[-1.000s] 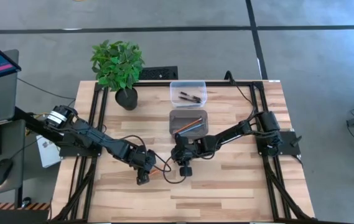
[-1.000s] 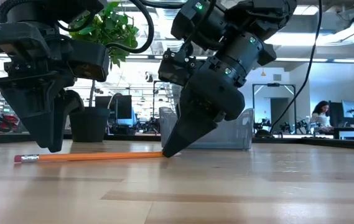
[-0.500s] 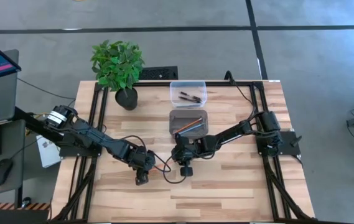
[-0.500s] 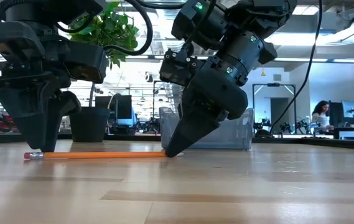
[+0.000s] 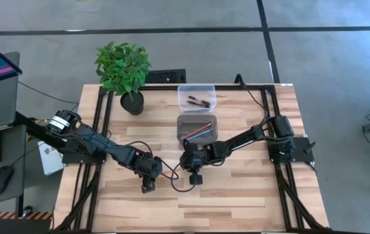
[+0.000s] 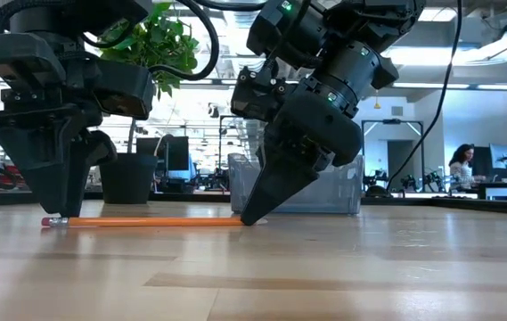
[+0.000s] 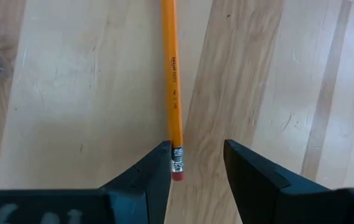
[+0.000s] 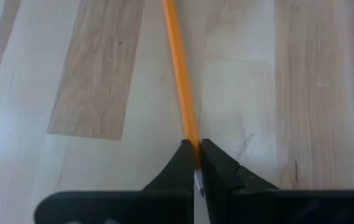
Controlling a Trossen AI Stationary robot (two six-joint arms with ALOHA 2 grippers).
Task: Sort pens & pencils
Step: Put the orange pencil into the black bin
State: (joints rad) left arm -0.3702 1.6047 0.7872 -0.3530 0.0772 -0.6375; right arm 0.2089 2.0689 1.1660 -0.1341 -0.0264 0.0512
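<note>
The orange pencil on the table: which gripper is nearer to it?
Right. The right gripper has its jaws shut on the tip end of the orange pencil; the left gripper stands over the eraser end with open jaws, not gripping it.

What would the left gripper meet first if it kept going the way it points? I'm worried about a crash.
Probably the table: the open left gripper points down, straddling the eraser end of the orange pencil.

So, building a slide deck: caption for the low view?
Right tool shut on the orange pencil's tip on the table; left tool open over its eraser end.
</note>
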